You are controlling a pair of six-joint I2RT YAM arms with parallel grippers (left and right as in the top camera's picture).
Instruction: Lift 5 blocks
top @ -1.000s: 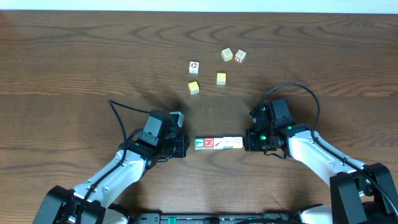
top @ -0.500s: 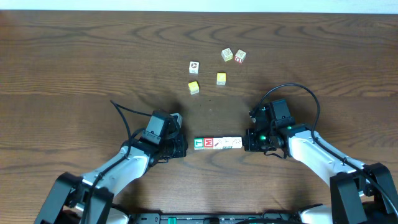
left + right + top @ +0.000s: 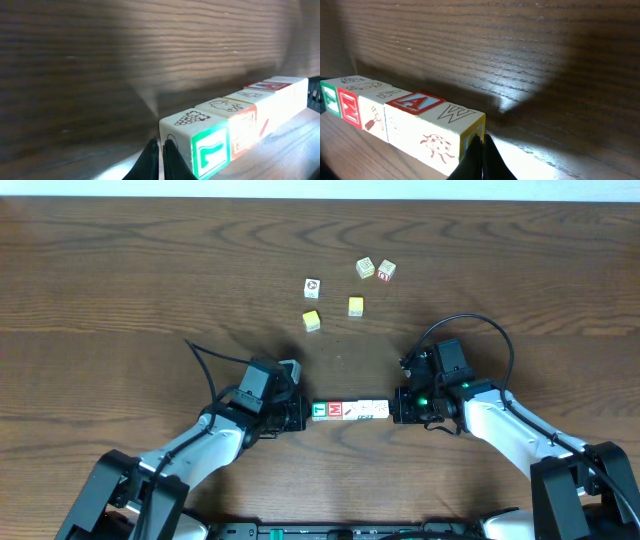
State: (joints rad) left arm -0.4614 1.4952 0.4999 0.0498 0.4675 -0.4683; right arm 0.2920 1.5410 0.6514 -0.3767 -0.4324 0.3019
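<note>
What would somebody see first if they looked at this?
A row of five letter blocks lies end to end near the front of the table, with the shut left gripper at its green end and the shut right gripper at the other. Farther back, five loose cubes sit scattered.

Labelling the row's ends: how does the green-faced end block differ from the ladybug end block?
The green-faced block ends the row at the left gripper, the ladybug block at the right gripper. The green-faced block shows grapes on top, the ladybug block a W. Both are pale wooden cubes.
</note>
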